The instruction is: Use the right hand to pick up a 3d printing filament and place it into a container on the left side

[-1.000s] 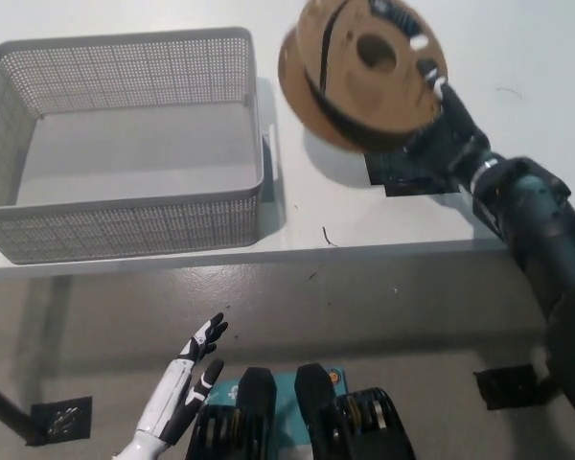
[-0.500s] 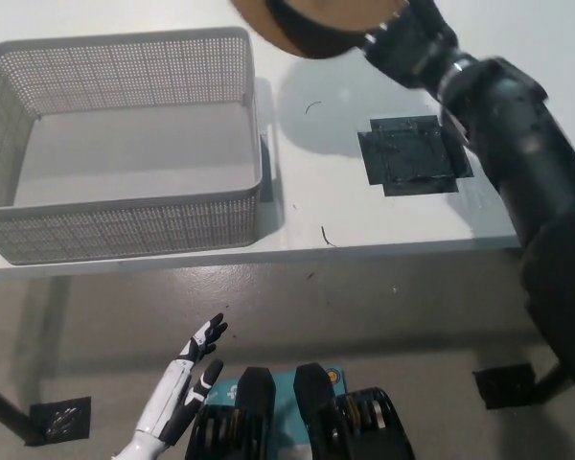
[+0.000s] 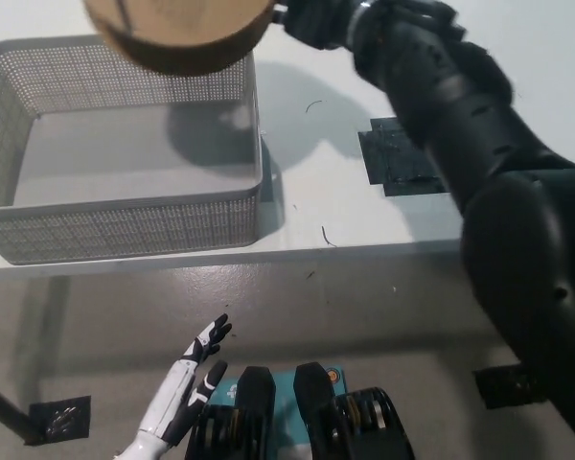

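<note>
A brown cardboard filament spool hangs in the air at the top of the head view, over the back right part of the grey mesh basket. My black right hand is shut on the spool's right side, with the arm stretched across from the lower right. The spool's top is cut off by the picture edge, and its shadow falls inside the basket. My white left hand rests low at the bottom left, below the table edge, fingers apart and holding nothing.
The basket stands on the left half of the white table. A black square mat lies on the table right of the basket, partly hidden by my arm. A small dark scrap lies near the table's front edge.
My right hand has carried the spool left, from above the black mat to over the basket. The left hand has stayed put.
</note>
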{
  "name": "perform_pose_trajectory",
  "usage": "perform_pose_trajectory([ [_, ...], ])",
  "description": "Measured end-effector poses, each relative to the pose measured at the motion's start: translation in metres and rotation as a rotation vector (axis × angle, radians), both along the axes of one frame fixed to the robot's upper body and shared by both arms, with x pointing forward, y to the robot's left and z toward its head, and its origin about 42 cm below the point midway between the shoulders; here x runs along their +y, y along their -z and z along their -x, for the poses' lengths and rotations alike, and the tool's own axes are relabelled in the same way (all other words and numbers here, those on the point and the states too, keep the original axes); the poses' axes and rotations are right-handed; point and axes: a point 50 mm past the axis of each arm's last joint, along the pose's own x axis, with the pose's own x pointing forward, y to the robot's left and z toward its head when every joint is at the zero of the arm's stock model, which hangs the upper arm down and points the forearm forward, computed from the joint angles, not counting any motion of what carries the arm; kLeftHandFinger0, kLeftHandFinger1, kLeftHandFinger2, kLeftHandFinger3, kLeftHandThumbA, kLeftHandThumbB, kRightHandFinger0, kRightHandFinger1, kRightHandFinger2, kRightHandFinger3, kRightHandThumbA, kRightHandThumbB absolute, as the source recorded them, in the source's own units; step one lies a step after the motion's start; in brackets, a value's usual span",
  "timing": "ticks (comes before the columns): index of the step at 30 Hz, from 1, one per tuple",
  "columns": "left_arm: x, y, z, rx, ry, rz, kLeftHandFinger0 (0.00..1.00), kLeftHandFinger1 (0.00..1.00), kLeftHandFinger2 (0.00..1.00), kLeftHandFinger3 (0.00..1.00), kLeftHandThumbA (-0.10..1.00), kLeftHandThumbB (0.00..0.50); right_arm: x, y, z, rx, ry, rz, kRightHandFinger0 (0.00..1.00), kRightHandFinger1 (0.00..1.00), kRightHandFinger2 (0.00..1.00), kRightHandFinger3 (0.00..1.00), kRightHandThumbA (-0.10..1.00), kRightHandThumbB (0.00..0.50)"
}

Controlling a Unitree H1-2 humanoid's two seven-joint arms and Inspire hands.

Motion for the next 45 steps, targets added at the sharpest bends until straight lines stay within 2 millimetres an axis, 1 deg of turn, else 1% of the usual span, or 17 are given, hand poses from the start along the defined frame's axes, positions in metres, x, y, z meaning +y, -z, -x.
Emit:
perform_pose_trajectory([
  [3,-0.001,0.000,-0.001,0.000,0.007,-0.001,1.00,1.00,1.00,1.00,1.00,0.308,0.018,0.002,0.005,-0.017,0.004,0.096,0.02,0.33,0.87,0.89,-0.10,0.142],
  [4,-0.001,-0.001,-0.001,-0.001,0.009,-0.001,1.00,1.00,1.00,1.00,1.00,0.310,0.024,0.002,0.007,-0.033,0.003,0.137,0.00,0.40,0.93,1.00,-0.10,0.135],
  [5,-0.002,-0.001,-0.001,-0.001,0.011,-0.001,1.00,1.00,1.00,1.00,1.00,0.315,0.030,0.002,0.009,-0.049,0.004,0.184,0.08,0.48,0.97,0.69,-0.10,0.142],
  [6,-0.002,-0.001,-0.002,-0.002,0.013,-0.001,1.00,1.00,1.00,1.00,1.00,0.320,0.035,0.003,0.011,-0.059,0.002,0.210,0.11,0.51,0.96,0.60,-0.10,0.146],
  [7,-0.002,-0.002,-0.002,-0.003,0.014,-0.001,1.00,1.00,1.00,1.00,1.00,0.322,0.041,0.004,0.013,-0.077,0.003,0.249,0.14,0.53,0.95,0.69,-0.10,0.153],
  [9,-0.003,-0.002,-0.003,-0.004,0.020,-0.002,1.00,1.00,1.00,1.00,1.00,0.312,0.052,0.006,0.017,-0.110,0.002,0.334,0.19,0.58,0.96,0.59,-0.10,0.142],
  [14,-0.004,-0.003,-0.004,-0.006,0.027,-0.003,1.00,1.00,1.00,1.00,1.00,0.295,0.079,0.014,0.030,-0.215,-0.022,0.573,0.06,0.33,0.58,0.85,-0.10,0.165],
  [15,-0.004,-0.003,-0.004,-0.006,0.028,-0.003,1.00,1.00,1.00,1.00,1.00,0.301,0.083,0.016,0.031,-0.235,-0.027,0.613,0.01,0.26,0.50,0.81,-0.10,0.181],
  [16,-0.004,-0.003,-0.004,-0.006,0.029,-0.003,1.00,1.00,1.00,1.00,1.00,0.300,0.086,0.018,0.033,-0.251,-0.030,0.652,0.00,0.24,0.47,0.60,-0.10,0.203],
  [18,-0.004,-0.004,-0.005,-0.008,0.035,-0.005,1.00,1.00,1.00,1.00,1.00,0.304,0.091,0.023,0.036,-0.270,-0.039,0.707,0.36,0.67,0.96,1.00,0.15,0.283],
  [19,-0.005,-0.005,-0.005,-0.010,0.037,-0.005,1.00,1.00,1.00,1.00,1.00,0.309,0.091,0.025,0.036,-0.271,-0.043,0.719,0.74,1.00,1.00,1.00,0.38,0.282],
  [20,-0.005,-0.005,-0.005,-0.010,0.039,-0.005,1.00,1.00,1.00,1.00,1.00,0.305,0.091,0.027,0.037,-0.271,-0.045,0.724,1.00,1.00,1.00,1.00,0.49,0.311],
  [21,-0.005,-0.005,-0.006,-0.011,0.041,-0.006,1.00,1.00,1.00,1.00,1.00,0.303,0.091,0.029,0.037,-0.277,-0.053,0.742,1.00,1.00,1.00,1.00,0.54,0.382],
  [25,-0.006,-0.007,-0.008,-0.015,0.052,-0.009,1.00,1.00,1.00,1.00,1.00,0.288,0.091,0.028,0.036,-0.305,-0.106,0.773,1.00,1.00,1.00,1.00,0.79,0.372],
  [32,-0.007,-0.009,-0.010,-0.020,0.059,-0.013,1.00,1.00,1.00,1.00,1.00,0.296,0.086,0.021,0.034,-0.335,-0.180,0.785,1.00,1.00,1.00,1.00,0.77,0.361],
  [37,-0.007,-0.009,-0.010,-0.018,0.064,-0.016,1.00,1.00,1.00,1.00,1.00,0.290,0.074,0.007,0.027,-0.333,-0.165,0.745,1.00,1.00,1.00,1.00,0.95,0.343],
  [45,-0.006,-0.009,-0.011,-0.016,0.068,-0.022,1.00,1.00,1.00,1.00,1.00,0.311,0.016,-0.096,0.007,-0.504,-0.033,0.720,1.00,1.00,1.00,1.00,0.91,0.291],
])
